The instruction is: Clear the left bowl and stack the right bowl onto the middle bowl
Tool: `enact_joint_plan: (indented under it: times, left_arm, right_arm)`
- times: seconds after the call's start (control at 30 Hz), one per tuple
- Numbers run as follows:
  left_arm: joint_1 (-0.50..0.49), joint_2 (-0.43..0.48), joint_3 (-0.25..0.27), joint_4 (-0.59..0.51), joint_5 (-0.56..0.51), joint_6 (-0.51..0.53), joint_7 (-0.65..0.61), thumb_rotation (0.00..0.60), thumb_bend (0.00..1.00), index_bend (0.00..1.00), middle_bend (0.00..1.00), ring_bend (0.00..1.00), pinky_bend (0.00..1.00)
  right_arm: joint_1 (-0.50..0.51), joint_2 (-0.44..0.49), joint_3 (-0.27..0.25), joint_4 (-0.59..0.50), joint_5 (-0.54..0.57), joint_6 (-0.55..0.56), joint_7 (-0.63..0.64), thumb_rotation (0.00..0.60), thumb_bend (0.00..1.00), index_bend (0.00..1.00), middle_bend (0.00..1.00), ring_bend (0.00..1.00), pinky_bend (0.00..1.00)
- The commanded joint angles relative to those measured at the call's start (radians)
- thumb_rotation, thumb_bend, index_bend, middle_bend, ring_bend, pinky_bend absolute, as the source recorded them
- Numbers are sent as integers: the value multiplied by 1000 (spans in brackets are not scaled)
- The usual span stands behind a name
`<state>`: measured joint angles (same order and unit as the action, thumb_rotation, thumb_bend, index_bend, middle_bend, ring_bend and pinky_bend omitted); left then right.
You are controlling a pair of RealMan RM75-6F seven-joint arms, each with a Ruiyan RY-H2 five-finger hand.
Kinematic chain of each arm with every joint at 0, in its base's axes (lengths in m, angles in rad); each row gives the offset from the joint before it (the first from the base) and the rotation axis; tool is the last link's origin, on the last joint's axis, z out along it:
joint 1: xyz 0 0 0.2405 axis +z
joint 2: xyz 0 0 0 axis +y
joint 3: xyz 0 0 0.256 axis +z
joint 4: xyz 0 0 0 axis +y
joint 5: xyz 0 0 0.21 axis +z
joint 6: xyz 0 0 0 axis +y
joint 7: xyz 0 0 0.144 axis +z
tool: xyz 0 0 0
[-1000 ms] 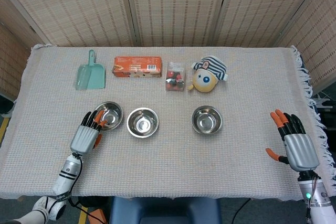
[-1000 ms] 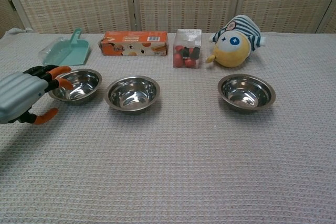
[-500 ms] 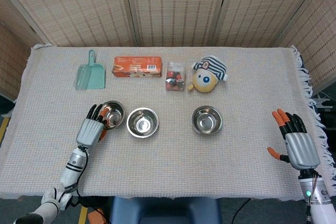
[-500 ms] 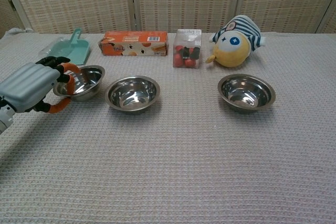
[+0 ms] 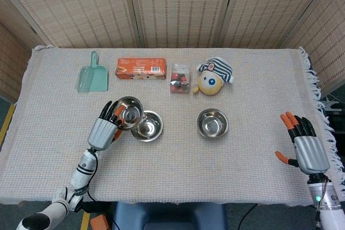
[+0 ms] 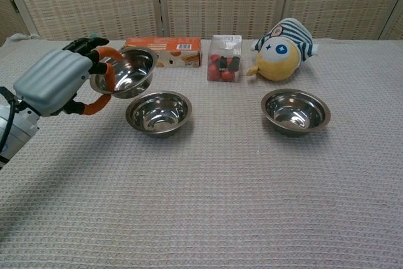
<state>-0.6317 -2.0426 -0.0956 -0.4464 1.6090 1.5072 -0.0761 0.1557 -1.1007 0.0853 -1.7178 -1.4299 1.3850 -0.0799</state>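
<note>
My left hand (image 5: 104, 127) (image 6: 60, 83) grips the left steel bowl (image 5: 130, 112) (image 6: 126, 71) by its rim and holds it tilted in the air, above the left edge of the middle bowl (image 5: 147, 126) (image 6: 158, 112). The middle bowl sits on the cloth. To its right stands the right bowl (image 5: 212, 123) (image 6: 295, 110), untouched. Far from all bowls, my right hand (image 5: 304, 146) hovers open near the table's right edge, visible only in the head view.
Along the back of the table (image 5: 178, 165) lie a teal scoop (image 5: 91, 76), an orange box (image 5: 140, 69) (image 6: 165, 51), a clear box of small items (image 5: 179, 78) (image 6: 225, 58) and a yellow plush toy (image 5: 213, 77) (image 6: 283, 42). A wicker screen stands behind.
My left hand closed on the left bowl, lifted it off the cloth and carried it right, over the middle bowl's edge. The right hand barely moved.
</note>
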Motion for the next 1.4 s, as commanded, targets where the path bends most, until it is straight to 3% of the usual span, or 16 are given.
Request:
enact_joint_plan:
  times: [0.03,0.17,0.23,0.3,0.37,0.43,0.63,0.8,0.9,1.03,1.23,1.4]
  left_arm:
    - [-29,-6,24,-63,22,-24,64,600,463,652,180,49,98]
    - [-43,-19,38,-94,26,-66,131,600,459,555,165,49,97]
    - [-44,-19,34,-110,12,-97,162,600,458,403,144,40,97]
    - [-42,-10,28,-133,-2,-121,190,600,458,182,111,14,98]
    - [-38,7,29,-160,-11,-141,209,600,461,63,88,2,97]
    - [-31,36,34,-201,-15,-156,227,600,462,8,64,0,95]
    - [14,164,60,-412,-20,-161,260,600,458,0,37,0,93]
    - [80,347,114,-689,-20,-153,297,600,456,0,23,0,94]
    - [121,435,136,-795,-25,-134,320,600,454,0,19,0,94]
    - [192,522,156,-847,-35,-67,322,600,452,0,14,0,94]
    - [305,615,159,-841,-68,42,243,600,453,0,12,0,92]
    - [351,646,136,-819,-82,86,156,600,451,0,13,0,92]
  right_arm:
    - [-4,7,2,0,-2,8,13,600,68,0,0,0,0]
    - [-8,14,0,-1,-12,14,28,600,68,0,0,0,0]
    - [-9,17,-1,-1,-18,18,34,600,68,0,0,0,0]
    - [-11,19,-3,-2,-24,21,39,600,68,0,0,0,0]
    - [-13,20,-4,-3,-28,24,42,600,68,0,0,0,0]
    - [-14,21,-5,-3,-31,28,42,600,68,0,0,0,0]
    - [-12,13,-7,-3,-36,26,27,600,68,0,0,0,0]
    - [6,-11,-15,2,-39,-7,-19,600,68,0,0,0,0]
    - [20,-38,-21,6,-44,-28,-57,600,68,0,0,0,0]
    - [55,-88,-23,31,-53,-73,-97,600,68,0,0,0,0]
    - [148,-211,-15,96,-86,-168,-215,600,68,3,0,0,0]
    - [222,-350,7,215,-66,-244,-306,600,76,117,0,0,0]
